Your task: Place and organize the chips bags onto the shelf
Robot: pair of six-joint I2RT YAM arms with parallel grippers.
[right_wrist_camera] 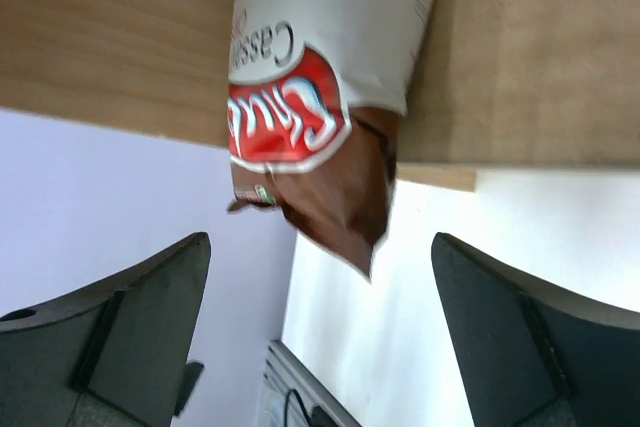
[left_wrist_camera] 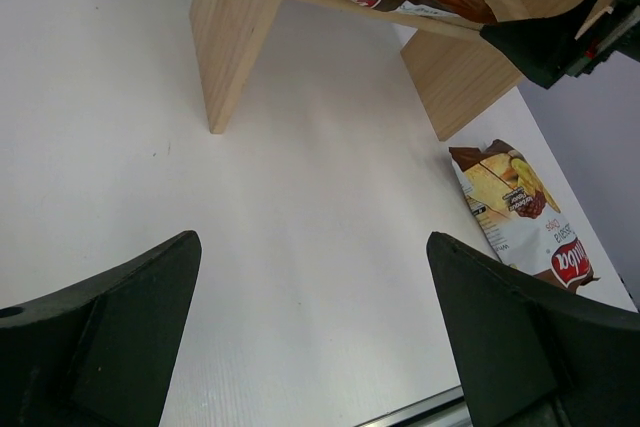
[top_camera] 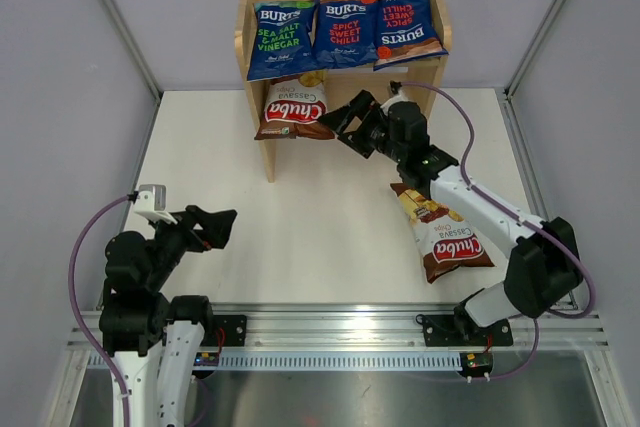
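Nearest, the left claw (top_camera: 222, 227) hangs over the white counter (top_camera: 300, 247), jaws apart and holding nothing. Further in on the right, one Chuba bag (top_camera: 442, 232) lies flat on the counter, red logo toward the near edge, its far end under the right arm. Beyond it the right claw (top_camera: 342, 127) is spread wide and empty, just beside the second Chuba (top_camera: 295, 107). That bag rests on the lower tier of the shelf (top_camera: 243, 42), "Cassava" legible, its end overhanging the front edge. On the top tier, side by side, the left Burts (top_camera: 281, 39) reads "Sea Salt & Malt Vinegar", the middle Burts (top_camera: 347, 27) "Spicy Sweet Chilli", and the right Burts (top_camera: 407, 29) the same, upside down
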